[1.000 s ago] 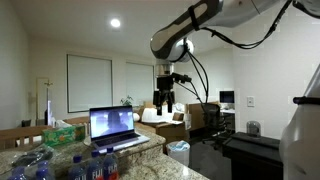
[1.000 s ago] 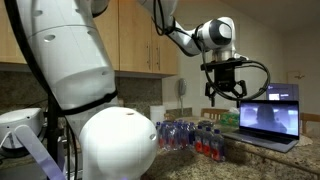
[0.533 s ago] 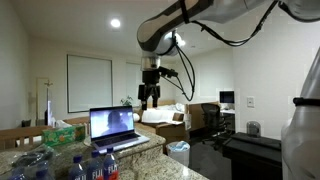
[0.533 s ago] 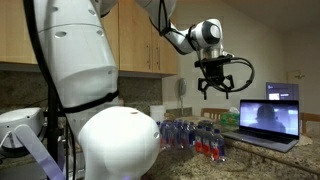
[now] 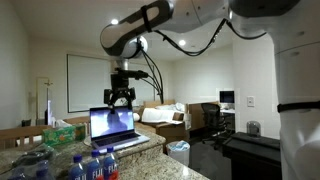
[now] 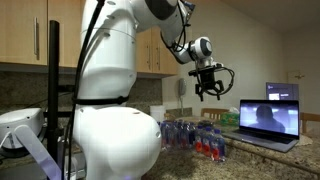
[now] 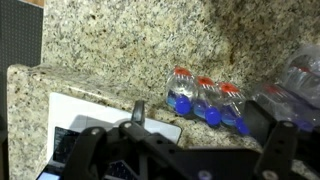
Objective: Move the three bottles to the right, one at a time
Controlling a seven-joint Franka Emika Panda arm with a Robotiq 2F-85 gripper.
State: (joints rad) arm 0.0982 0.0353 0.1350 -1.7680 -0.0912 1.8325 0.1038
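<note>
Pincer empty, jaws spread wide, hanging well above three bottles standing together on granite counter.

The three small clear plastic bottles with blue caps stand in a touching row on the speckled granite countertop. The larger clear plastic bundle lies just beside one end of the row. In an exterior view, the open silver laptop stands behind the bottles near the countertop's end. The green tissue box stands beside the laptop, farther from that end.
</note>
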